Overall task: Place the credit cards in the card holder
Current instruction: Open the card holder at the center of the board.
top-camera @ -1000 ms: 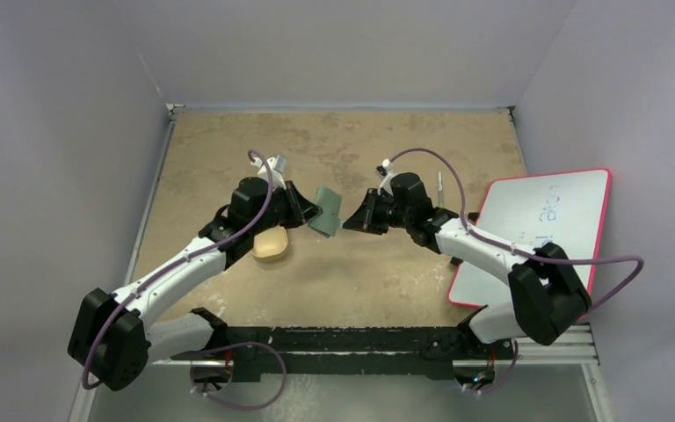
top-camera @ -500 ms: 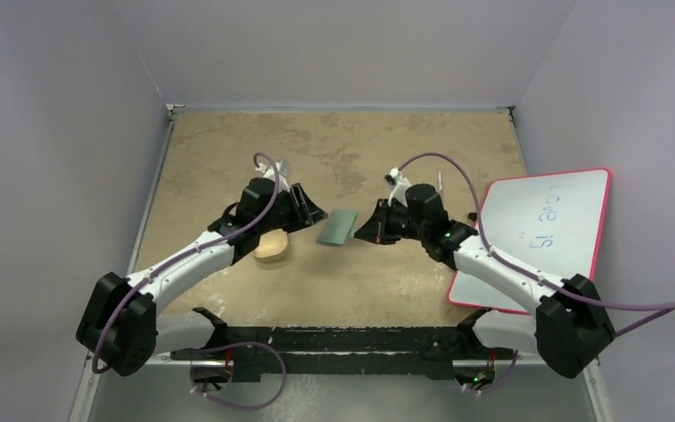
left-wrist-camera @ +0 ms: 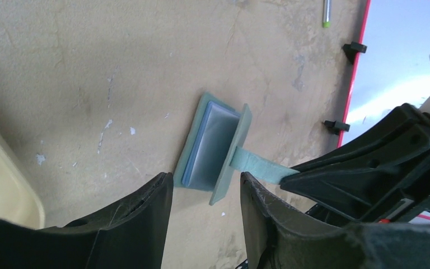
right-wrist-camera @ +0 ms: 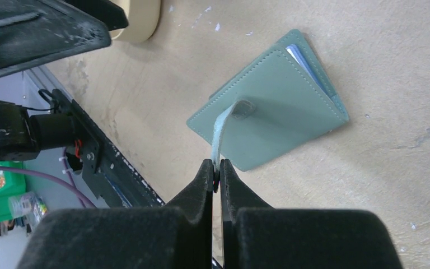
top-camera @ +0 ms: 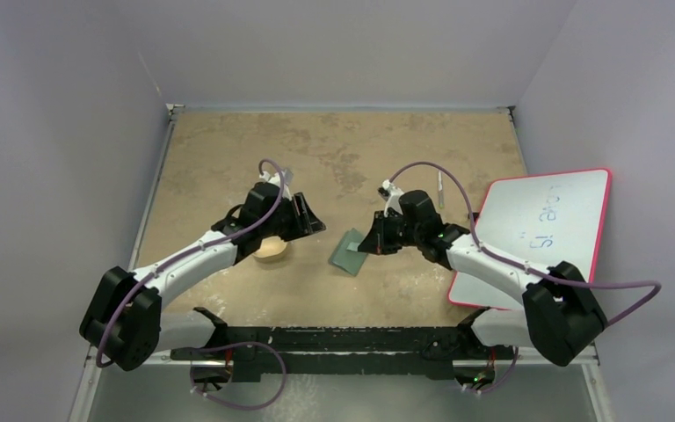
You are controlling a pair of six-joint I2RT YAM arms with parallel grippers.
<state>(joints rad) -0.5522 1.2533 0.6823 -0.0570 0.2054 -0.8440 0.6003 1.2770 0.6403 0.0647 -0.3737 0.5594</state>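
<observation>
The grey-green card holder (top-camera: 349, 252) lies on the table between the two arms, its covers slightly apart. In the left wrist view the card holder (left-wrist-camera: 210, 143) shows a silvery, blue-edged layer inside; I cannot tell card from pocket. No loose credit cards are in view. My right gripper (top-camera: 366, 246) (right-wrist-camera: 216, 166) is shut on the holder's thin strap (right-wrist-camera: 222, 129), which runs taut to the outer cover (right-wrist-camera: 274, 106). My left gripper (top-camera: 318, 225) (left-wrist-camera: 206, 182) is open, just left of the holder and not touching it.
A tan oval tray (top-camera: 271, 248) sits under the left arm, close to the holder. The pink-edged whiteboard (top-camera: 536, 233) lies at the right, partly under the right arm. A pen (top-camera: 440, 187) lies behind the right gripper. Two black clips (left-wrist-camera: 354, 49) sit by the board's edge.
The left gripper opened, let go of the card holder and moved lower. The right gripper shut on the strap and brought the holder down onto the table, nearer the front.
</observation>
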